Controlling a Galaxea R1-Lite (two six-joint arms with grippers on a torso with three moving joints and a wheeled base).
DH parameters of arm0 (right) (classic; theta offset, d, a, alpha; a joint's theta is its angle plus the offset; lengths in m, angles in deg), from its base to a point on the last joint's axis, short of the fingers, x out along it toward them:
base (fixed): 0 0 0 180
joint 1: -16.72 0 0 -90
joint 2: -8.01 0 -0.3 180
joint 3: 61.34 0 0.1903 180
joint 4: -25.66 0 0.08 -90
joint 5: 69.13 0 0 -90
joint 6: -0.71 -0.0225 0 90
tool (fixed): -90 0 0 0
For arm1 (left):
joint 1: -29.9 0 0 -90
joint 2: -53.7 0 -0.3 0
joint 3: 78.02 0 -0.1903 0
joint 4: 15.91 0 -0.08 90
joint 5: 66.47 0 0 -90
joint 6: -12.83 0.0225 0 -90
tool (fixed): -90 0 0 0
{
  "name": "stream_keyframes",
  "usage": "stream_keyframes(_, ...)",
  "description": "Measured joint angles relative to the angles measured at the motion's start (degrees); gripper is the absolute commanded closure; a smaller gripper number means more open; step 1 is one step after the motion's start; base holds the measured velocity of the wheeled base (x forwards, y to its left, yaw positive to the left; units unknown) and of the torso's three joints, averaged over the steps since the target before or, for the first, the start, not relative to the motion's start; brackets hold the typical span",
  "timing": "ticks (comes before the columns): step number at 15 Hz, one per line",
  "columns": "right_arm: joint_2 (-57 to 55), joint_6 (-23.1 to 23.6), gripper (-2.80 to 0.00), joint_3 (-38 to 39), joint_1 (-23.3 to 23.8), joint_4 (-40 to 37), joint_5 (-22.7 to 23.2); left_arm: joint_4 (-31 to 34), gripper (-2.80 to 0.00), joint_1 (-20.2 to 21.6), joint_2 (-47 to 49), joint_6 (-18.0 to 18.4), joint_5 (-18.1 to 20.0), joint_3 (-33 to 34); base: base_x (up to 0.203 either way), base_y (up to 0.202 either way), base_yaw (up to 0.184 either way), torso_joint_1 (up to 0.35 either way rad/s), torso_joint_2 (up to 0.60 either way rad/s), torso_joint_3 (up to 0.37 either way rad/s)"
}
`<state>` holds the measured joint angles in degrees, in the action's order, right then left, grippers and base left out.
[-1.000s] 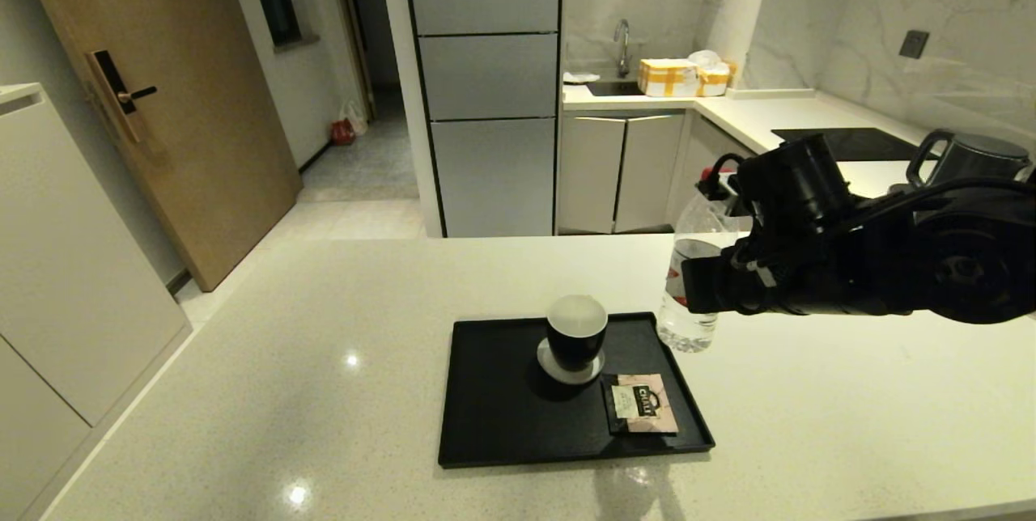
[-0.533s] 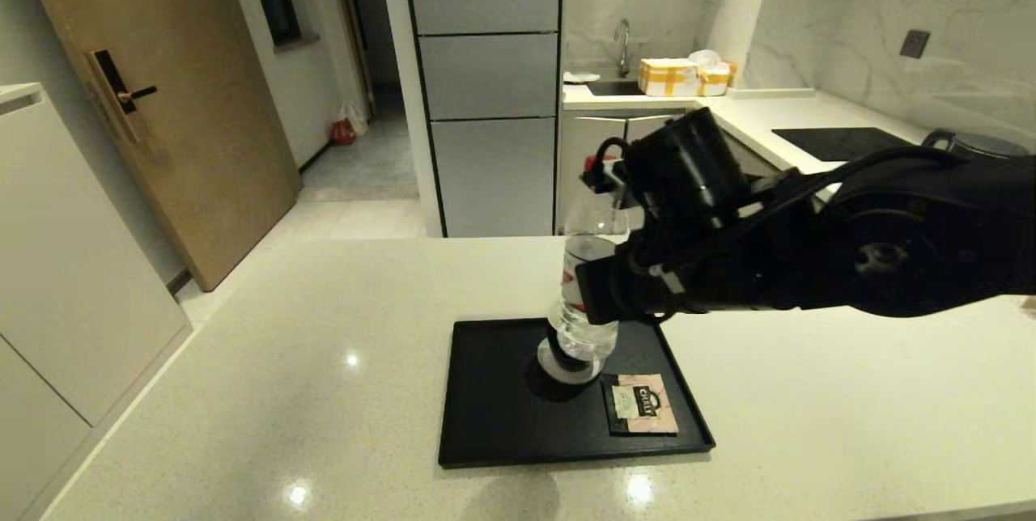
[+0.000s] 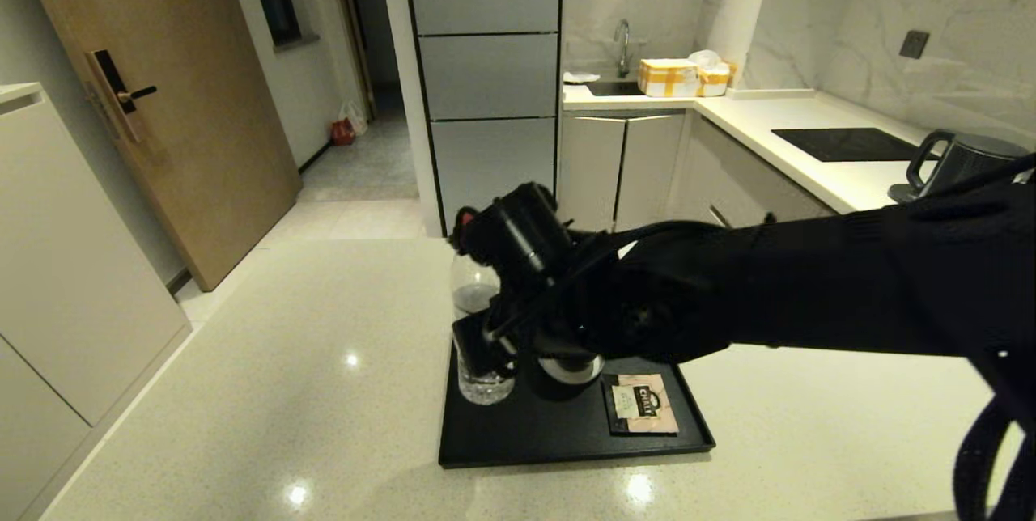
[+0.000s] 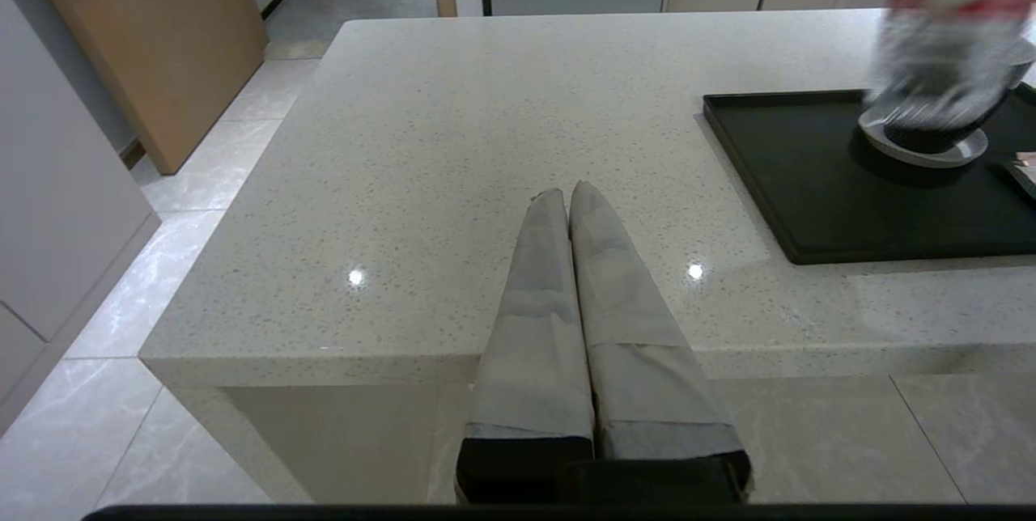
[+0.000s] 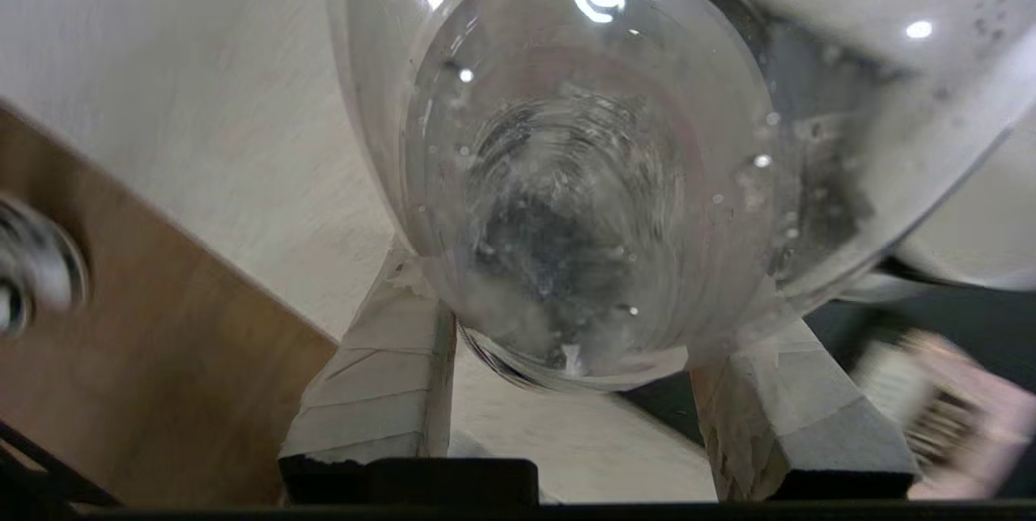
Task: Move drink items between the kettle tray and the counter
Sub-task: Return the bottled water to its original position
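1. Right gripper [image 3: 486, 343] is clamped on the water bottle [image 3: 479, 335], its pale fingers [image 5: 388, 391] pressed against either side of the clear body, as the right wrist view shows.
2. Over the last second the arm has swung the water bottle from the counter beyond the far right corner of the kettle tray [image 3: 502, 432], across the black cup [image 3: 571, 367], to the tray's left part.
3. In the head view the bottle's base now hangs low over the left part of the tray, beside the cup and its grey coaster [image 4: 923, 150]; whether it touches the tray floor I cannot tell.
4. It looks roughly upright, red cap [image 3: 466, 219] uppermost, just behind the wrist.
5. I judge this as the carry being almost over: what remains is to lower the bottle onto the tray and let go.
6. The tea sachet [image 3: 642, 402] lies flat in the tray's near right corner, unmoved through the last second, well apart from the bottle.
7. The main risk is the closeness of the cup: a sideways drift on release could knock it or tip the bottle.
8. Left gripper [image 4: 571, 197] hovers parked at the near left edge of the counter [image 3: 243, 391], its fingers pressed together and holding nothing.
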<state>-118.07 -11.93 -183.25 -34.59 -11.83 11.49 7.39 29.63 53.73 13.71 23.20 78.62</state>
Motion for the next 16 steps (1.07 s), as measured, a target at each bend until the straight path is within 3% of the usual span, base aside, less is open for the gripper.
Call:
stream_keyframes(3,-6.5,0.0,0.00,-2.5,-0.6,3.0,-1.2,0.0,0.00,0.0,0.0,0.0,0.0,0.0,0.000,0.000,0.000,0.000,0.00,0.000)
stream_keyframes(7,-13.4,-0.2,0.00,-5.2,-0.4,4.2,-7.5,0.0,0.00,0.0,0.0,0.0,0.0,0.0,0.000,0.000,0.000,0.000,0.00,0.000)
stream_keyframes(10,-16.3,-0.4,0.00,-5.6,0.5,9.7,-11.5,0.0,0.00,0.0,0.0,0.0,0.0,0.0,0.000,0.000,0.000,0.000,0.00,0.000)
stream_keyframes(16,-18.7,-3.0,0.00,-5.1,0.5,12.2,-14.2,0.0,0.00,0.0,0.0,0.0,0.0,0.0,0.000,0.000,0.000,0.000,0.00,0.000)
